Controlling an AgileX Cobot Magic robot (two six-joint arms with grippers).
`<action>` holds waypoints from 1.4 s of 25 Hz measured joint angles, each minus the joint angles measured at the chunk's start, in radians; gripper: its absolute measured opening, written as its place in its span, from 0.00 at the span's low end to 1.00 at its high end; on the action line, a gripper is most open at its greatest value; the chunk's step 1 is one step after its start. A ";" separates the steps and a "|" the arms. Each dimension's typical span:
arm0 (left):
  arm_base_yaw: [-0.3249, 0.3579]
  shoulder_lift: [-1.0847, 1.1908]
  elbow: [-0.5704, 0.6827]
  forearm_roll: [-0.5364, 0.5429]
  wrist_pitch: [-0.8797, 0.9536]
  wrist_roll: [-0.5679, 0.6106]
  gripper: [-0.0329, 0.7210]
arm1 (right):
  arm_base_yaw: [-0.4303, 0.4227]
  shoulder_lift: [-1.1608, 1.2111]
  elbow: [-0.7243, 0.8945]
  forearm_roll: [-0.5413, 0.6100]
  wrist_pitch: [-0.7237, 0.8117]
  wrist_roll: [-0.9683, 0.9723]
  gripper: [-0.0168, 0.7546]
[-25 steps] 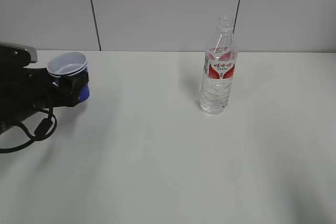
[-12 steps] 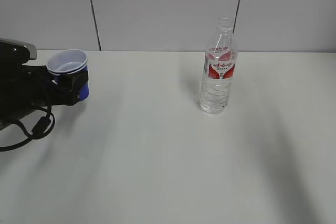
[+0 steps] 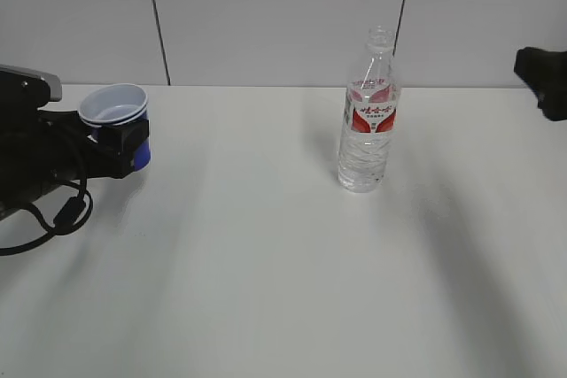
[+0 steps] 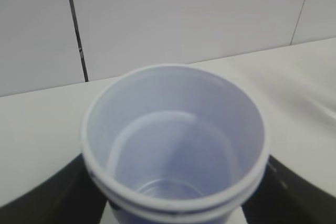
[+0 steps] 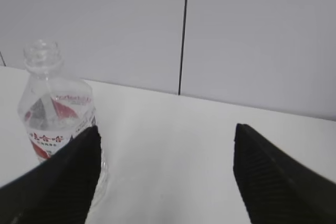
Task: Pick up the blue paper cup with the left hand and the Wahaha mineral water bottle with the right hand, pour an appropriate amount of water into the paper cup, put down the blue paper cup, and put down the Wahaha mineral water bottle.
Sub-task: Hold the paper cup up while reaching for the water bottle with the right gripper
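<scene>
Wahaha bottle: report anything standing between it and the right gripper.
Nothing visible does. The Wahaha bottle stands alone on the bare table, and the right gripper, jaws open, has only empty tabletop between them.

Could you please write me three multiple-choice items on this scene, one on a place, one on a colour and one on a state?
1. Where does the Wahaha mineral water bottle stand?
A. On the table, apart from both arms
B. In the right hand
C. Inside the cup

2. What colour is the outside of the blue paper cup?
A. Red
B. Blue
C. Green

3. How are the right hand's jaws?
A. Shut on the bottle
B. Open and empty
C. Shut on the cup

Answers: A, the bottle stands alone, upright; B, blue shows beside the left hand; B, a wide gap separates the jaws.
</scene>
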 joint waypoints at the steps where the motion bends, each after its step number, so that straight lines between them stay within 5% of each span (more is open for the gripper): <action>1: 0.000 0.000 0.000 0.000 0.000 0.000 0.75 | 0.000 0.033 0.000 -0.002 -0.023 0.000 0.78; 11: 0.000 0.000 0.000 0.000 0.000 0.000 0.75 | 0.104 0.296 0.000 0.039 -0.123 -0.010 0.78; 15: 0.000 0.000 0.000 0.000 0.000 0.000 0.75 | 0.230 0.353 -0.002 0.210 -0.165 -0.115 0.78; 23: 0.000 0.000 0.000 0.000 0.000 0.000 0.75 | 0.527 0.452 -0.006 0.773 -0.382 -0.421 0.78; 29: 0.000 0.000 0.000 0.000 0.001 0.000 0.75 | 0.631 0.569 -0.014 0.973 -0.524 -0.445 0.78; 35: 0.000 0.000 0.000 0.000 0.001 0.000 0.75 | 0.643 0.615 -0.028 0.983 -0.565 -0.435 0.78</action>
